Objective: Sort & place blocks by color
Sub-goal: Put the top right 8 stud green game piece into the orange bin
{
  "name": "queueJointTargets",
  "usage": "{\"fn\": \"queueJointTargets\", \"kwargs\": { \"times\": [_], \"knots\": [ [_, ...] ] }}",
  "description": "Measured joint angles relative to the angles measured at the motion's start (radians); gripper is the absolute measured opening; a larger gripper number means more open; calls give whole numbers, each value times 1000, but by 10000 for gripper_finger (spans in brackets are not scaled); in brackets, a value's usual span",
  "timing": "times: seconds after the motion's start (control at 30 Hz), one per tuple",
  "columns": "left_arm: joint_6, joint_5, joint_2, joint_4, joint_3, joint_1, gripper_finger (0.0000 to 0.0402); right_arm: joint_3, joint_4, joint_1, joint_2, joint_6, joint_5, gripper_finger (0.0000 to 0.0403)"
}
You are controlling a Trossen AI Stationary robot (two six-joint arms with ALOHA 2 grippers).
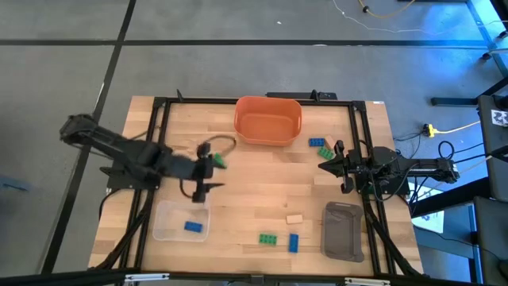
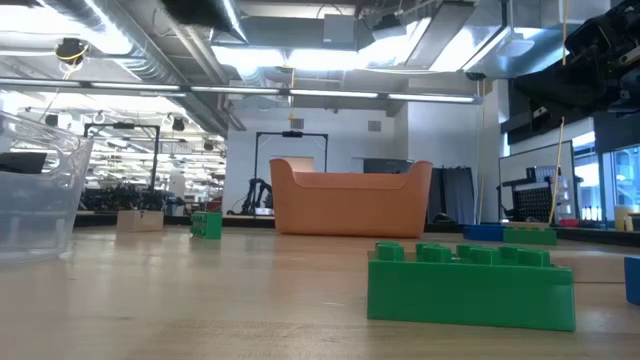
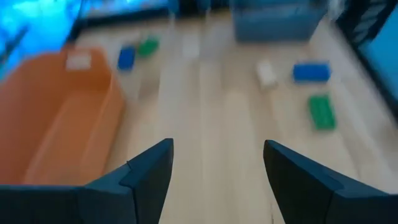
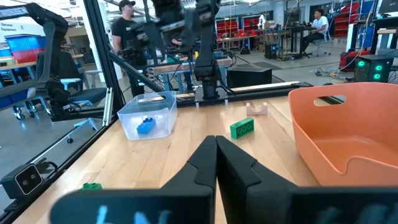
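Blocks lie scattered on my light wooden table (image 1: pixel 238 191): a small blue studded brick (image 1: pixel 193 226) sits inside the clear plastic tray (image 1: pixel 163 230), a green brick (image 1: pixel 268 237) and another blue brick (image 1: pixel 293 242) rest near the front edge, and a tan brick (image 1: pixel 294 218) lies beside the grey tray (image 1: pixel 344 231). My left gripper (image 1: pixel 208 173) hovers above the table behind the clear tray, fingers apart, empty. My right gripper (image 1: pixel 324 164) waits near the orange plastic bin (image 1: pixel 267 121), fingers pressed together.

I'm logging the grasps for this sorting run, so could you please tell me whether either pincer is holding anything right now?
Nothing is held. The left pincer is open and empty; the right pincer is shut on nothing.
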Motion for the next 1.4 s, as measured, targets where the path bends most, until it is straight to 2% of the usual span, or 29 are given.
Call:
{"fn": "queueJointTargets", "kwargs": {
  "times": [0.13,0.27,0.43,0.7,1.1,1.4],
  "knots": [
    [122,147,-89,217,-129,140,240,0,0,0,0,0,0,10],
    [139,260,-180,398,-263,259,240,0,0,0,0,0,0,10],
    [112,302,-293,579,-397,298,240,0,0,0,0,0,0,10],
    [68,265,-378,616,-459,262,240,0,0,0,0,0,0,10],
    [69,264,-385,625,-459,242,240,0,0,0,0,0,0,10],
    [70,220,-385,624,-459,242,240,0,0,0,0,0,0,10]
  ]
}}
